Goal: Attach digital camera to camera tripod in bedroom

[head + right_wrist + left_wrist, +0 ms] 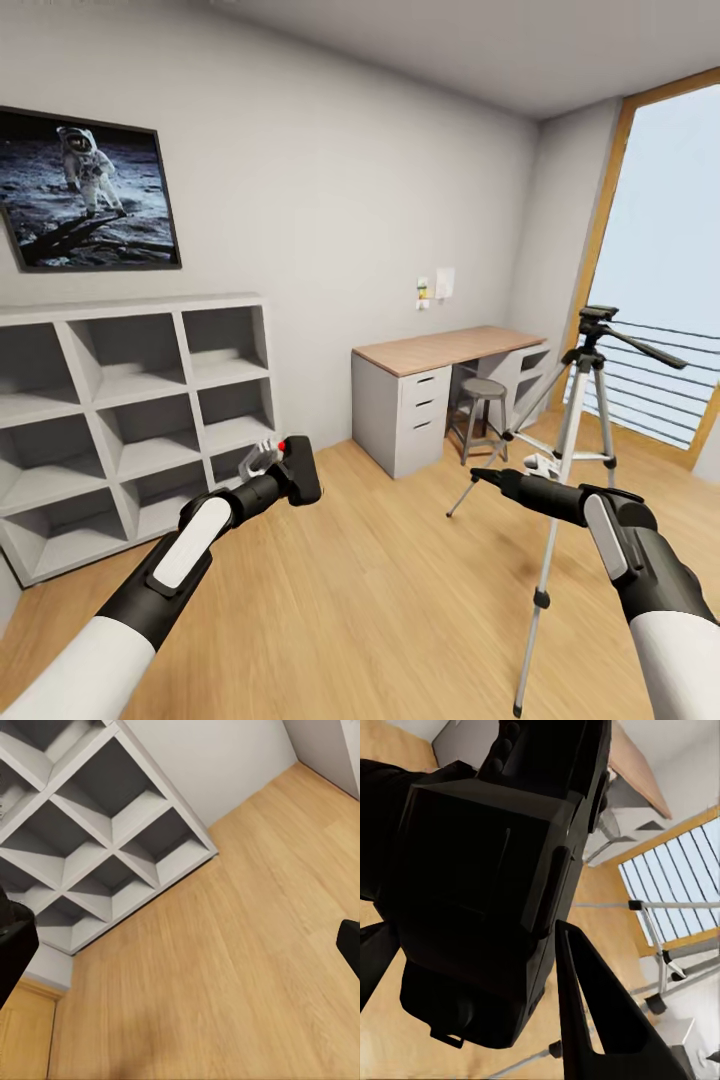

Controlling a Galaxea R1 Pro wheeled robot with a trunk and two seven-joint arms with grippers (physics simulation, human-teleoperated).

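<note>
My left gripper (283, 470) is shut on the digital camera (301, 474), a small black body with a red button on top, held above the wood floor in front of the shelves. Up close in the left wrist view, the camera (487, 885) sits between dark fingers (600, 1020). The camera tripod (585, 375) stands at the right by the window, silver legs spread, black head and pan handle on top. Its legs (660, 945) also show behind the camera. My right gripper (481, 478) is open and empty, just left of the tripod's legs, its fingertips (15, 945) wide apart.
White cube shelves (130, 400) line the left wall under a moon poster (90, 190). A grey desk with a wood top (440, 350) and a round stool (483, 395) stand at the back. A large window with a railing (660, 380) is behind the tripod.
</note>
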